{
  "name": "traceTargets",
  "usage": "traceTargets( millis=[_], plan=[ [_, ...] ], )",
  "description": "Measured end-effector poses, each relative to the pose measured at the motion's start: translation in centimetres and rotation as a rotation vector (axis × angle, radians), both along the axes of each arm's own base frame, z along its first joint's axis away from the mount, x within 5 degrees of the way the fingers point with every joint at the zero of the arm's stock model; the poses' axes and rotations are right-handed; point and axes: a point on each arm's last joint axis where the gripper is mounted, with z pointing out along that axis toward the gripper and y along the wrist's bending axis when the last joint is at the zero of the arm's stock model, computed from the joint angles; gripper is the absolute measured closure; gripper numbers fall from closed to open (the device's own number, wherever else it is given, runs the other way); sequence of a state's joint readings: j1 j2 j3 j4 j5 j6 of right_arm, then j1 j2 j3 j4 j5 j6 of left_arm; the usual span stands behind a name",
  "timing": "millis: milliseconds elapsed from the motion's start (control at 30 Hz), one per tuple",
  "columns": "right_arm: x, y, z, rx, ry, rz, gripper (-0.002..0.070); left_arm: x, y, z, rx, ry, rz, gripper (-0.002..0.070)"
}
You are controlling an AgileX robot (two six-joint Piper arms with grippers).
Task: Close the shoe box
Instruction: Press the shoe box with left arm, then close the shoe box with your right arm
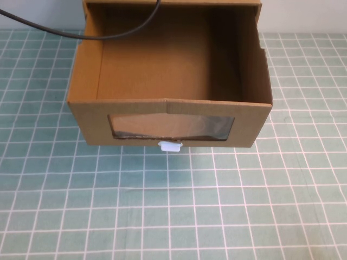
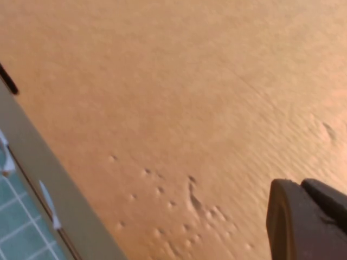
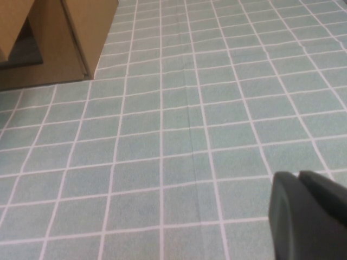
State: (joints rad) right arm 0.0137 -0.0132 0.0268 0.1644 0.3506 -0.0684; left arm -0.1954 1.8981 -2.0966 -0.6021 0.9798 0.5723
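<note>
The shoe box (image 1: pixel 135 111) is brown cardboard and stands at the far middle of the table. Its drawer is pulled out towards me and empty inside. The front has a clear window (image 1: pixel 171 127) with a small white pull tab (image 1: pixel 169 145) below it. Neither gripper shows in the high view. In the left wrist view my left gripper (image 2: pixel 301 185) is shut and empty, close over a cardboard face of the box (image 2: pixel 162 81). In the right wrist view my right gripper (image 3: pixel 298 174) is shut and empty above the mat, with the box (image 3: pixel 81 32) some way off.
A green mat with a white grid (image 1: pixel 173 211) covers the table in front of and beside the box. A black cable (image 1: pixel 108 37) hangs across the drawer's far left corner. A strip of the mat (image 2: pixel 16 238) shows beside the cardboard in the left wrist view.
</note>
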Motion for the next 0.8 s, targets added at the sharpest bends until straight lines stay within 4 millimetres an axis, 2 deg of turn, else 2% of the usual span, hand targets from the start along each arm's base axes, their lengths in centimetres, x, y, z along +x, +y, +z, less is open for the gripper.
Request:
traceTargets(
  millis=[167, 333, 600, 700, 800],
  plan=[
    [0.0, 0.0, 0.0, 0.0, 0.0, 0.0, 0.0688, 0.3, 0.0, -0.1, 0.023, -0.037, 0.001, 0.068],
    [0.1, 0.0, 0.6, 0.032, -0.063, -0.009, 0.0688, 0.7, -0.4, -1.2, 0.048, -0.002, -0.022, 0.068],
    [0.3, -0.2, 2.5, 0.362, -0.257, -0.067, 0.0688, 1.0, -0.7, -1.9, 0.079, 0.005, -0.023, 0.068],
    [0.3, -0.5, 3.1, 0.428, -0.318, -0.096, 0.0688, 1.0, -0.6, -1.9, 0.088, 0.002, -0.019, 0.068],
    [0.3, -0.5, 3.1, 0.535, -0.315, -0.108, 0.0688, 1.1, -0.6, -1.9, 0.091, -0.001, -0.017, 0.068]
  ],
)
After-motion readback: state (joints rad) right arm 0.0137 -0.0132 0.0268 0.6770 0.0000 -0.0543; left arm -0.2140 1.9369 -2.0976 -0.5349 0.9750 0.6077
